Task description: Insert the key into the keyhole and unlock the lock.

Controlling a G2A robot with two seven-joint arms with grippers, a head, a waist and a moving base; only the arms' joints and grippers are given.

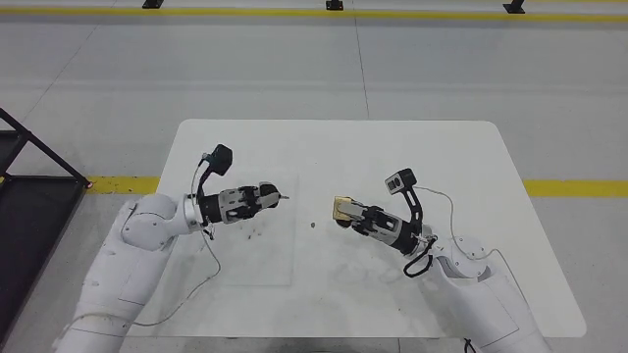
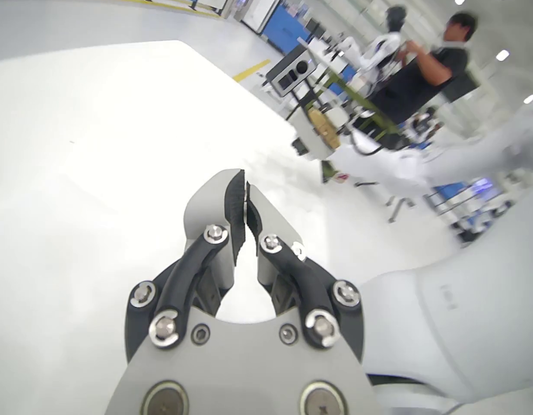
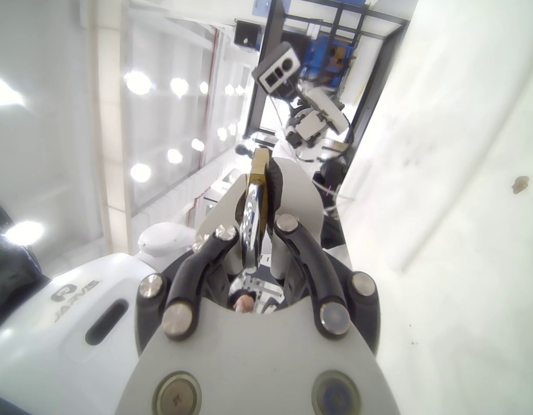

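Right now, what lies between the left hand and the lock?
In the top view, bare white table between left hand and lock, apart from one small dark speck midway.

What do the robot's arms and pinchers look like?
The arms are smooth, rounded white shells. The left gripper and right gripper each have a grey metal base, black curved links with shiny bolts, and pale fingers with black ridged pads. Black cameras and thin cables sit by the wrists.

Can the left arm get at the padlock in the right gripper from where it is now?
Probably yes. The padlock juts from the right gripper toward the left gripper, and nothing raised stands between them. Only a small speck lies on the table near the gap.
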